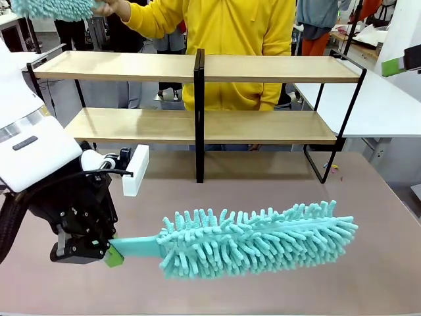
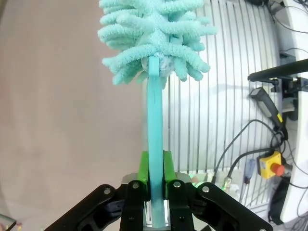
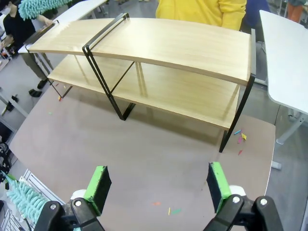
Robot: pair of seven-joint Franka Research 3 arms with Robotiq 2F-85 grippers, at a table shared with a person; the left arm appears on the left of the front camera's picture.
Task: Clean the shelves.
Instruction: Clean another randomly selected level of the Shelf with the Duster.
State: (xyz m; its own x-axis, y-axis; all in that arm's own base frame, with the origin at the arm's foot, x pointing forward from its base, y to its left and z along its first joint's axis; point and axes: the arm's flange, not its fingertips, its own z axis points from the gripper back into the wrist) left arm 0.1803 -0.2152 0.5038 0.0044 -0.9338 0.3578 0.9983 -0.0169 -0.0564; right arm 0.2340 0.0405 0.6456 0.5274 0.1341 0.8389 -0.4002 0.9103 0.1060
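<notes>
Light-wood shelves [image 1: 197,125], two tiers, black frame

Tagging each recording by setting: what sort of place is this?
Probably a robotics lab or workshop: a test table with a shelf rack, loose cables and an emergency-stop button nearby, more white tables behind.

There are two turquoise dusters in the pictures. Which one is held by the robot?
The duster lying low over the table: the left gripper is shut on its flat handle. The other duster is raised in the person's hand above the shelves.
</notes>
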